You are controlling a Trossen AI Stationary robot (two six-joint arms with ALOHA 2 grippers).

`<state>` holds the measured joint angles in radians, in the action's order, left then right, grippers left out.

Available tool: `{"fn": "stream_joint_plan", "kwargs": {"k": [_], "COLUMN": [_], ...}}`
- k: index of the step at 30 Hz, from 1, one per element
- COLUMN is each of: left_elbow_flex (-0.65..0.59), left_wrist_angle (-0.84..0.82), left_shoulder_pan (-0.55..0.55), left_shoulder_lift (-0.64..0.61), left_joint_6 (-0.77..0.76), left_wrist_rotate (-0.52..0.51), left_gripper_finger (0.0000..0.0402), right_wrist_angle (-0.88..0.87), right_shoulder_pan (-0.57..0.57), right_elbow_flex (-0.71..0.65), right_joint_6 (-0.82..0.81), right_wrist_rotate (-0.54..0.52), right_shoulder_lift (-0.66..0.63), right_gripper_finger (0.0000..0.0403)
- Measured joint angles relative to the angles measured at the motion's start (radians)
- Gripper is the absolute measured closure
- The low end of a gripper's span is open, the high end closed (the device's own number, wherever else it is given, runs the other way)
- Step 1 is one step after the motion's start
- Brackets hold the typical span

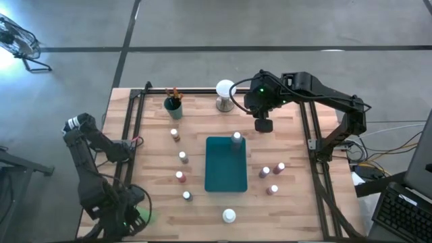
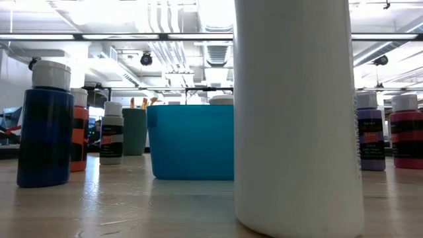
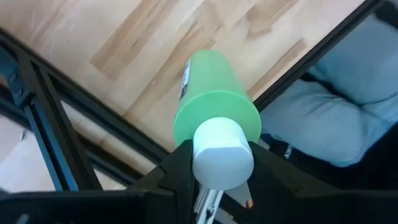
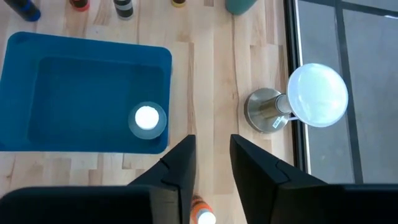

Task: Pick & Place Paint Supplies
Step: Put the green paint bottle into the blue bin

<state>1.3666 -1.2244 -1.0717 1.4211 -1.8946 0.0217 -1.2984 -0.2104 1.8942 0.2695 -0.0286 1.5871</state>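
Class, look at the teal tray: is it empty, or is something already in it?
Not empty. One white-capped bottle stands upright inside the teal tray, in a corner; the rest of its floor is bare.

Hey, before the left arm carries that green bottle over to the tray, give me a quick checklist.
1. Grip: left gripper jaws closed on the green bottle at its white cap: ok.
2. Bottle over the teal tray: not ok; it hangs at the table's near left corner.
3. Room in the tray: ok; only one white-capped bottle stands there, in a far corner.
4. Low path clear: not ok; a row of small bottles stands left of the tray, so probably lift over.
5. Right gripper clear: ok; jaws open, empty, beyond the tray's far end.
6. Grip firmness: cannot tell.
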Motion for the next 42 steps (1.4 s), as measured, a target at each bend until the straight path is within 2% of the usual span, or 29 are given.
{"fn": "stream_joint_plan", "kwargs": {"k": [10,20,27,33,35,42], "left_elbow_flex": [0.000,0.001,0.004,0.004,0.006,0.054], "left_wrist_angle": [-0.021,-0.020,-0.017,-0.017,-0.012,0.062], "left_shoulder_pan": [0.029,0.154,0.283,0.439,0.501,0.675], "left_shoulder_lift": [-0.107,-0.208,-0.265,-0.279,-0.278,-0.276], "left_joint_6": [0.064,0.232,0.459,0.689,0.783,1.055], "left_wrist_rotate": [-0.096,-0.093,-0.093,-0.095,-0.084,-0.035], "left_gripper_finger": [0.0277,0.0277,0.0277,0.0277,0.0277,0.0277], "right_wrist_angle": [0.000,0.000,0.027,0.156,0.207,0.239], "right_shoulder_pan": [0.001,0.000,0.001,0.001,0.003,0.003], "right_elbow_flex": [0.000,0.000,-0.012,-0.090,-0.121,-0.175], "right_joint_6": [-0.022,-0.034,-0.053,-0.052,-0.052,-0.052], "right_wrist_rotate": [0.000,0.000,0.014,0.188,0.218,0.223], "right_shoulder_lift": [0.000,0.000,0.000,-0.001,-0.001,0.001], "right_gripper_finger": [0.0283,0.0268,0.0286,0.0308,0.0313,0.0320]}}
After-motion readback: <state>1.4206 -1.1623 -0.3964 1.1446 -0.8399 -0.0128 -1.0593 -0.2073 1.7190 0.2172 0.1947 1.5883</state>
